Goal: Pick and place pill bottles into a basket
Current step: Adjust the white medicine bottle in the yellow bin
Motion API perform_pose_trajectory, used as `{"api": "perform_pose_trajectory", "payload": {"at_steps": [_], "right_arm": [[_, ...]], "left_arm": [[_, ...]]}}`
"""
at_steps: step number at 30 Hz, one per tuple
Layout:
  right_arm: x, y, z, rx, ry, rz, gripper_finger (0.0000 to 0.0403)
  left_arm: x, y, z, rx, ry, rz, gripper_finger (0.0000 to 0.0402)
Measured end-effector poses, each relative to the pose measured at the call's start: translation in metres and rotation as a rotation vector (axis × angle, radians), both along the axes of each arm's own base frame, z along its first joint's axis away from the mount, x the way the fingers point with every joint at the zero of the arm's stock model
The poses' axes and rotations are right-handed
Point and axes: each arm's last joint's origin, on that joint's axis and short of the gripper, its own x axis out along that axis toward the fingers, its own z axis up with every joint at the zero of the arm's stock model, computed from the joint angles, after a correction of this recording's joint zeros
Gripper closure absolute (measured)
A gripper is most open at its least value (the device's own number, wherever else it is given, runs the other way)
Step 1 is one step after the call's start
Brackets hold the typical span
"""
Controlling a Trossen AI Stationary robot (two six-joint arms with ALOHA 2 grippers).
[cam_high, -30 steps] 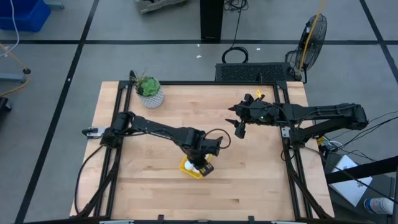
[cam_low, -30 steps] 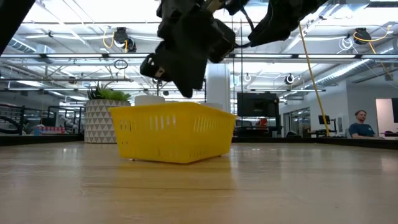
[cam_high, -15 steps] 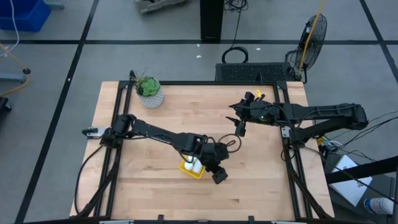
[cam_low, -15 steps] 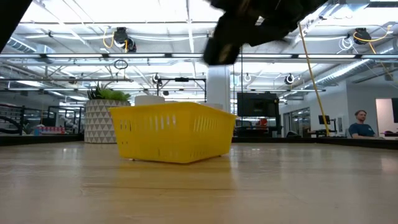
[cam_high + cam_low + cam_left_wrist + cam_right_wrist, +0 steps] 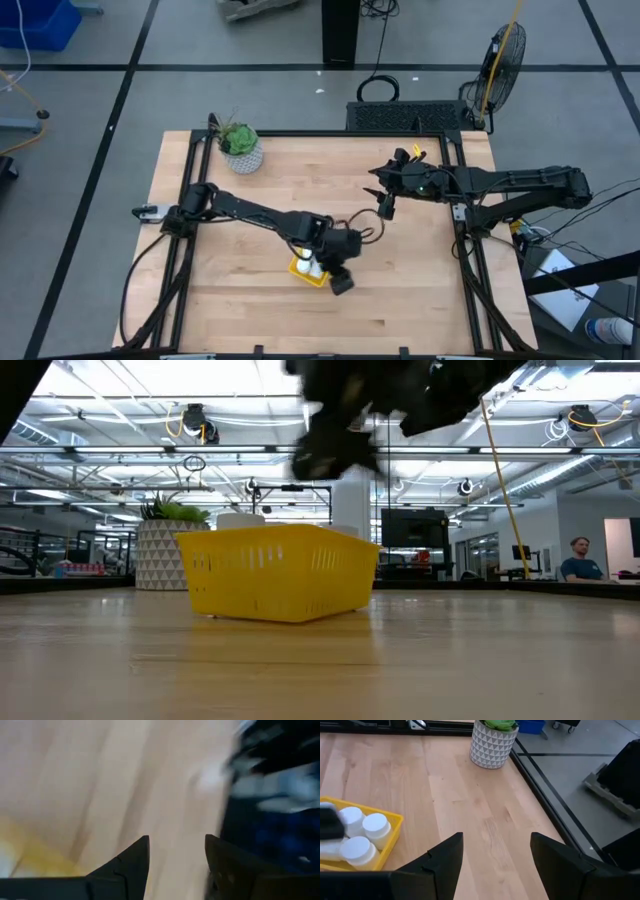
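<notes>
The yellow basket [image 5: 303, 270] stands on the table near its middle and also shows in the low view [image 5: 280, 585]. White pill bottles [image 5: 374, 826] stand upright inside it, and three caps show in the right wrist view. My left gripper [image 5: 341, 284] hangs above the table just right of the basket, open and empty. Its wrist view [image 5: 175, 840] is blurred. My right gripper [image 5: 385, 208] is open and empty in the air over the table's far right part. Its wrist view [image 5: 495, 837] looks toward the basket's rim [image 5: 390, 837].
A white patterned plant pot [image 5: 242, 153] with a green plant stands at the table's far left corner and also shows in the low view [image 5: 160, 555]. Bare wood lies between the basket and the right arm. A black frame borders the table.
My left gripper has gone from above the basket toward the table's right and near edges. It has then come back a little toward the basket. The basket has stayed in place.
</notes>
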Motion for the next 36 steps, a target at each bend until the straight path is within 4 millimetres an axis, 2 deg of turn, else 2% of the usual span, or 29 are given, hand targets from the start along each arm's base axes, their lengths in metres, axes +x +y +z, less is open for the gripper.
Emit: {"api": "perform_pose_trajectory", "payload": {"at_steps": [3,6,9,19,27,31,36], "right_arm": [[0.0,0.0,0.0,-0.001,-0.004,-0.001,0.0179],[0.0,0.0,0.001,-0.004,-0.006,0.001,0.0179],[0.001,0.0,0.001,-0.011,-0.007,0.005,0.0179],[0.001,0.0,0.002,-0.031,-0.011,0.016,0.0179],[0.001,0.0,0.002,-0.047,-0.004,0.031,0.0179],[0.001,0.0,0.002,-0.05,-0.004,0.033,0.0179],[0.002,0.0,0.002,-0.05,-0.008,0.033,0.0179]], "left_arm": [[-0.018,0.003,-0.011,0.091,0.219,0.035,0.0208],[-0.028,0.007,-0.016,0.186,0.332,0.1,0.0206],[-0.031,0.013,-0.017,0.238,0.375,0.197,0.0208],[-0.026,0.038,-0.018,0.213,0.425,0.439,0.0204],[-0.023,0.019,-0.039,0.131,0.515,0.448,0.0171],[-0.022,0.01,-0.054,0.127,0.561,0.441,0.0168],[-0.023,0.006,-0.054,0.122,0.56,0.44,0.0174]]}}
